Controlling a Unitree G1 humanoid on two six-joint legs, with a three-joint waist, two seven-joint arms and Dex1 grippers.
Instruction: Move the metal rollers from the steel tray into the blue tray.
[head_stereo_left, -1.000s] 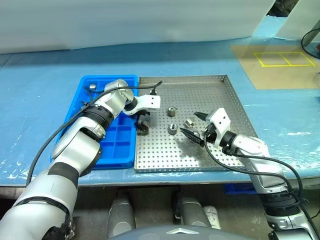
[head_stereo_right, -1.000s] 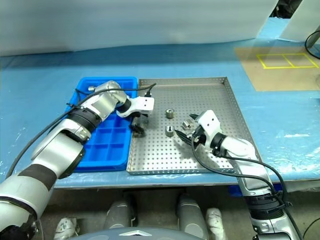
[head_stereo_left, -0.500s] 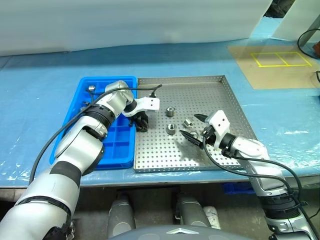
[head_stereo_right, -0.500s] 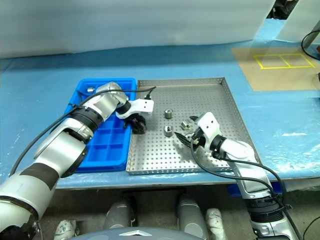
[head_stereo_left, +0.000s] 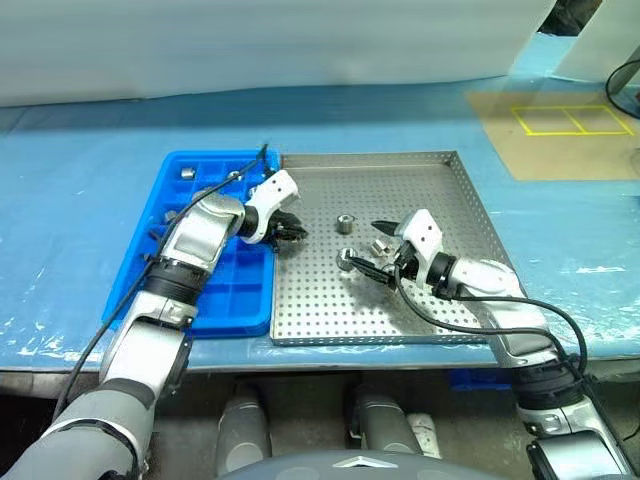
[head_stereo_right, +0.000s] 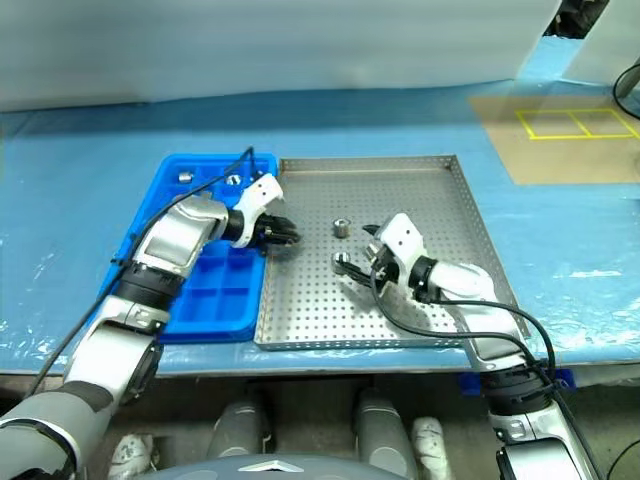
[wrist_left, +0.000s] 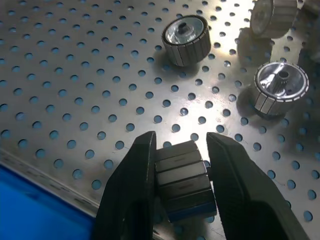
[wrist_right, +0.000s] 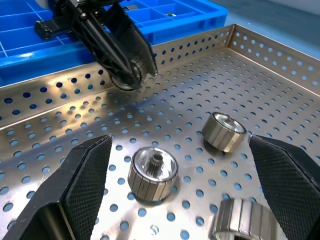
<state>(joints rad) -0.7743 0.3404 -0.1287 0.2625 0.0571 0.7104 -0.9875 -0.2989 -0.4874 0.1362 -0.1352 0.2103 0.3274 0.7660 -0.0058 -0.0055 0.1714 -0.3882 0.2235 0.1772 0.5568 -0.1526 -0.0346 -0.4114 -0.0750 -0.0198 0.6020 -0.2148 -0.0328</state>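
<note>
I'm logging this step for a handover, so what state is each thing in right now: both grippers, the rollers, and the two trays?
left gripper: shut on a metal roller, over the steel tray's left edge
right gripper: open, fingers either side of loose rollers
loose metal rollers: three resting on the steel tray
steel tray: flat on the table, partly emptied
blue tray: beside the steel tray, two rollers in far compartments

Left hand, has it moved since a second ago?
Yes. The left hand, shut on a roller, rose and rolled, now beside the blue tray edge.
</note>
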